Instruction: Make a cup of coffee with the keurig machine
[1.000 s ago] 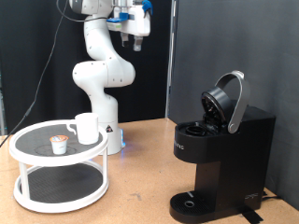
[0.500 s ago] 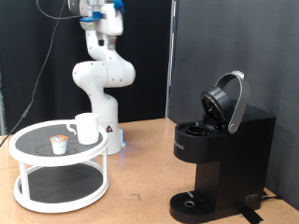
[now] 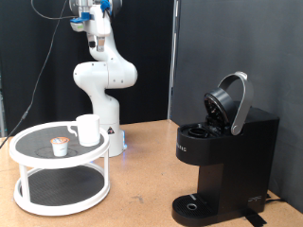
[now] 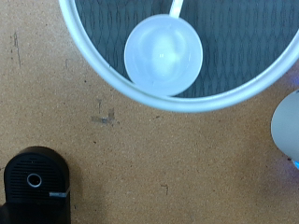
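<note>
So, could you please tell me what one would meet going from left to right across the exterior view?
Coffee pod → cup → robot arm base → keurig machine, its lid open. The end effector hangs high above the cup.

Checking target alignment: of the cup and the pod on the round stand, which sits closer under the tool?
The cup, the taller white mug; wrist view centres it. The tool hangs high above.

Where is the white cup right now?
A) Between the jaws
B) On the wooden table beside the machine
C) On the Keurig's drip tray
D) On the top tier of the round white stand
D: the cup stands on the top tier of the round white stand, beside the small pod, well apart from the open-lidded keurig machine.
</note>
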Motion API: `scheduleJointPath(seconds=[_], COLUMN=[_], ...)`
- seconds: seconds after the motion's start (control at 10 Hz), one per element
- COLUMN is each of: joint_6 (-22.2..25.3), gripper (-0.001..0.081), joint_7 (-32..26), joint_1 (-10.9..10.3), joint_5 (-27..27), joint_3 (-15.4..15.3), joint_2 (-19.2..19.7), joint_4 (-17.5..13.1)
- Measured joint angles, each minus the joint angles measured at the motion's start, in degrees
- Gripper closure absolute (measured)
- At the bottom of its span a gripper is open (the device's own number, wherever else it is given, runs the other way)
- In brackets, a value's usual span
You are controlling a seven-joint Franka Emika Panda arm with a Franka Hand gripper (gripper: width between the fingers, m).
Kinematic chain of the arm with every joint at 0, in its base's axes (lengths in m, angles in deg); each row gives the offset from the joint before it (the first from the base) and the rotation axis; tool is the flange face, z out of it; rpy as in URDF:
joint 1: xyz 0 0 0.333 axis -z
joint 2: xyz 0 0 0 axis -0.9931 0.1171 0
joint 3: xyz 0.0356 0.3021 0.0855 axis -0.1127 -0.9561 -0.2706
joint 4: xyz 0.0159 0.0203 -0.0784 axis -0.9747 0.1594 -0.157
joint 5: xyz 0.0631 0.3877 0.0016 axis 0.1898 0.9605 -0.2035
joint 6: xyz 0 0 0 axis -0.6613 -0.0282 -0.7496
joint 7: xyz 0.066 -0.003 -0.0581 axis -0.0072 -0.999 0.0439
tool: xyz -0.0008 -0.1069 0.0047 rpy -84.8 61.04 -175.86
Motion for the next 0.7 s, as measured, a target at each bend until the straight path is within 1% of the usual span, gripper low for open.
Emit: scheduleJointPath(seconds=[0.2,0.5,0.7], joint_6=[-0.66,-2.59,-3.79], gripper=[0.0072,0.0072,0.0072], joint_7=[-3.15,-6.02,-7.68], joint_1=[0.99,2.57,2.96], joint_5=[-2.6,-5.32,-6.28], joint_3=[3.31,8.22,10.83], joint_2=[0.41,1.84,3.16], joint_4=[-0.01,-0.6,-1.39])
